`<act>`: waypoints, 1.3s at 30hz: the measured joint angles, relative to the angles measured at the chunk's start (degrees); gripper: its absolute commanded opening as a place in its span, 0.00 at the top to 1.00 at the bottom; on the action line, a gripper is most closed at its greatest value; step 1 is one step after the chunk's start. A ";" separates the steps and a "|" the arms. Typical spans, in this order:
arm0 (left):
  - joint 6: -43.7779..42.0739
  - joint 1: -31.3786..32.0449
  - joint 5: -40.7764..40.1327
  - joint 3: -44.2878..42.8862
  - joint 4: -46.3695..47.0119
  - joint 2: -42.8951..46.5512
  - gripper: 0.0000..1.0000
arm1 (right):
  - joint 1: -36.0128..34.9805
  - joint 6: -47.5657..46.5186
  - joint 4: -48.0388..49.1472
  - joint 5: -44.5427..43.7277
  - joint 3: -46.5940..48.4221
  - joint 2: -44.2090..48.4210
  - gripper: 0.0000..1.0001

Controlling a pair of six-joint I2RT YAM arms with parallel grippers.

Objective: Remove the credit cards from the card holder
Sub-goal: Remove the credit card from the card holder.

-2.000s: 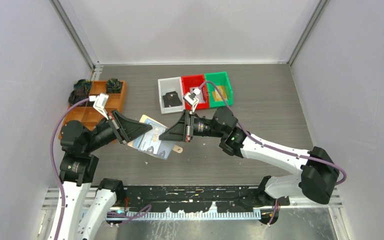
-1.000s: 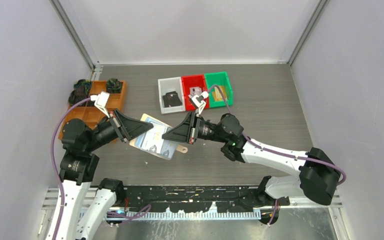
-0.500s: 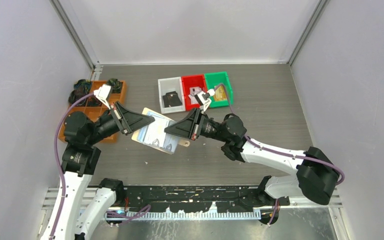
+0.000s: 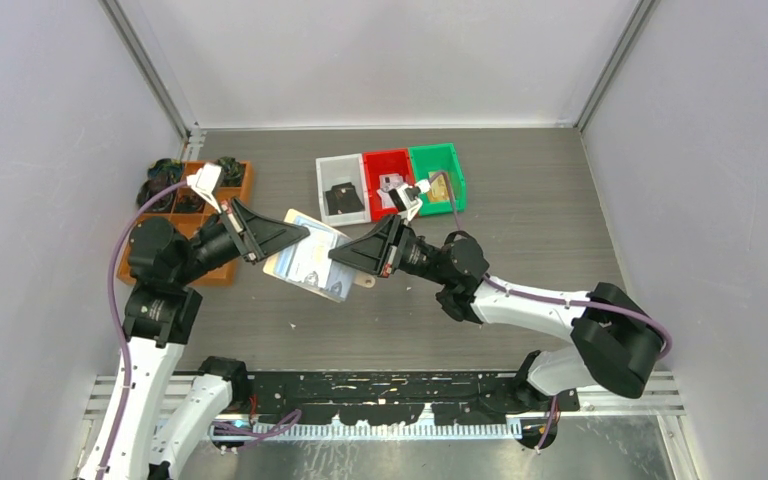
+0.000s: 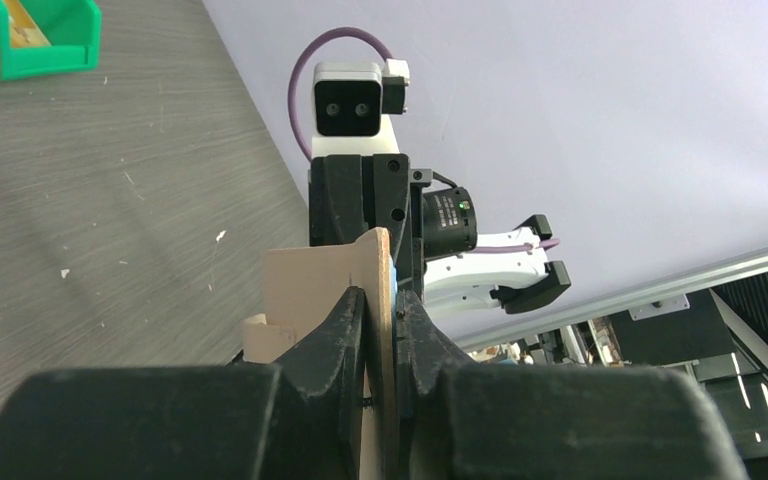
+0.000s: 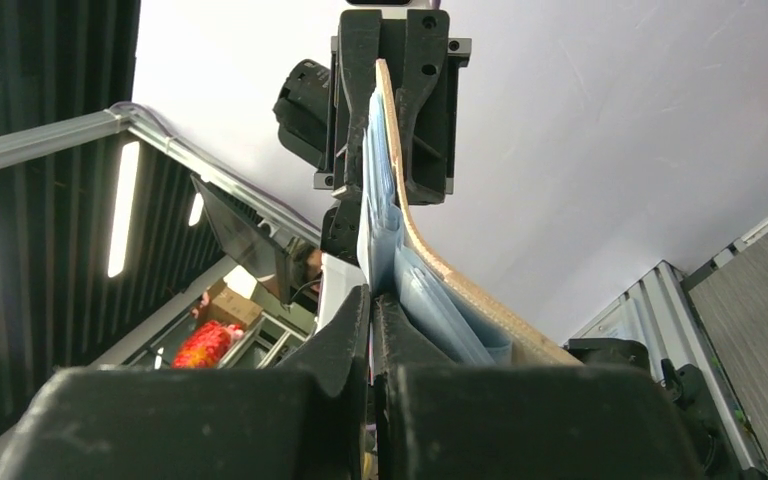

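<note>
Item 1, card holder (image 4: 312, 268): it is held off the desk (image 4: 520, 220), spread open between the two arms. It sits left of the desk's centre, well short of the near edge. The tan outer face shows in the left wrist view. The pale inner side faces up in the top view, and the rounded snap tab (image 4: 365, 281) hangs at the right-hand end.

Item 2, credit cards (image 4: 295, 258): pale faces with small printed marks lie inside the holder. None lies out on the desk.

Item 3, left gripper (image 5: 380, 305): the jaws are clamped on the tan edge of the holder, one finger on each face.

Item 4, right gripper (image 6: 371, 298): the jaws are pressed together on a thin pale-blue inner layer of the holder, while the tan cover bends away to one side. Whether that layer is a card or a clear sleeve cannot be told. The two grippers face each other across the holder, close but apart.

Item 5, far edge of the desk: a grey bin (image 4: 341, 190), a red bin (image 4: 388, 180) and a green bin (image 4: 438, 175) stand side by side, touching. The grey bin holds a black item and the green one holds something yellow.

Item 6, left edge, towards the far corner: a brown compartment tray (image 4: 185, 215) has dark objects (image 4: 165, 178) in its far compartments.
</note>
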State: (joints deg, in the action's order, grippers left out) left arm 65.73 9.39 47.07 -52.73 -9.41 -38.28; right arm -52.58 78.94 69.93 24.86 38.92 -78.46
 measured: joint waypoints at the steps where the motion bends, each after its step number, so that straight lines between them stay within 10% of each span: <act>1: -0.04 0.00 -0.02 0.00 0.04 -0.17 1.00 | 0.07 -0.20 -0.92 -0.33 -0.02 0.35 0.99; 39: -1.70 -0.85 -6.84 -4.33 5.57 -1.07 1.00 | 1.11 -0.92 -6.19 -3.02 -0.15 6.16 0.94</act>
State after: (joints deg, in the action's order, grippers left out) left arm 64.03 8.54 40.23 -57.06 -3.84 -39.35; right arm -51.46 78.02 63.75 21.85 38.76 -72.29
